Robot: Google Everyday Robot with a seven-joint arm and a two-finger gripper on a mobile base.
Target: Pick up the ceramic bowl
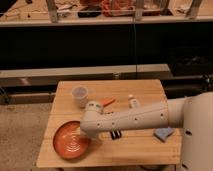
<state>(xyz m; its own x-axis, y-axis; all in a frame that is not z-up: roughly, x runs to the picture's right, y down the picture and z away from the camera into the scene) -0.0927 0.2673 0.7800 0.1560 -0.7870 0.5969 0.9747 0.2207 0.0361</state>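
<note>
1 ceramic bowl sits lower left on the table. 1 gripper hangs over its right rim, fingers spread wide, nothing visibly held. 1 cup stands above it, and 1 blue item lies lower right.

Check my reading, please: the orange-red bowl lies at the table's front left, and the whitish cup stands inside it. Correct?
The camera view shows the whitish cup standing on the table behind the orange-red bowl, apart from it, not inside. The bowl does lie front left, with the gripper above its rim.
</note>
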